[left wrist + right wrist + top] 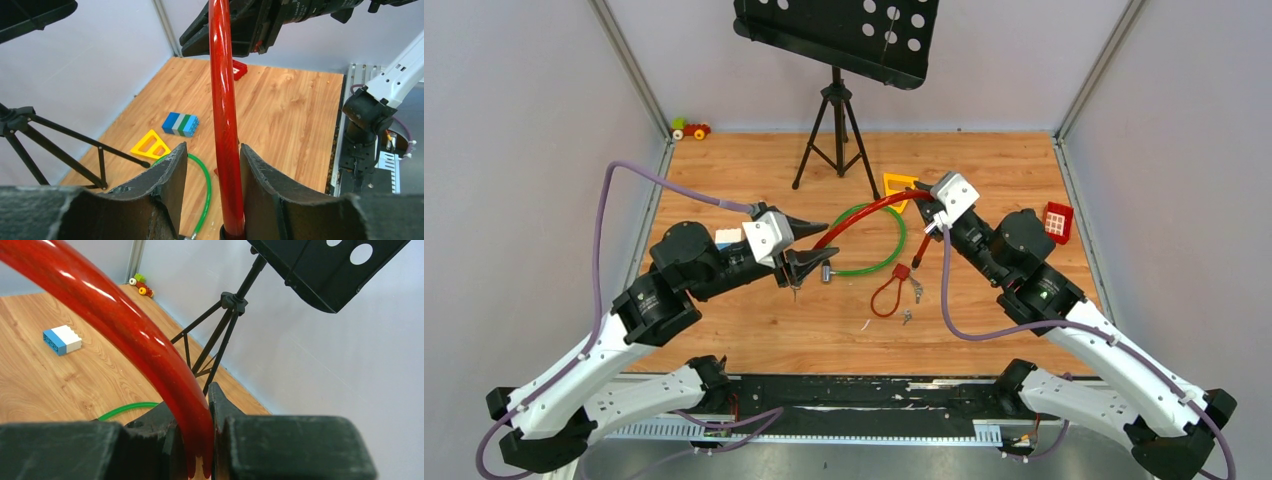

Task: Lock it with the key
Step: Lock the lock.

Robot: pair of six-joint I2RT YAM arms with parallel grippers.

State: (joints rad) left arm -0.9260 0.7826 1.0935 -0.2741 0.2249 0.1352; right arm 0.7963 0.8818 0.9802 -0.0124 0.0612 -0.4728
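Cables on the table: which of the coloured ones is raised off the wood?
The thick red cable, arching through the air between the left gripper and right gripper; the green cable and small red loop lie flat on the table.

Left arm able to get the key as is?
Probably not: the left gripper straddles the red cable, which the right gripper clamps. The key lies uncovered on the table.
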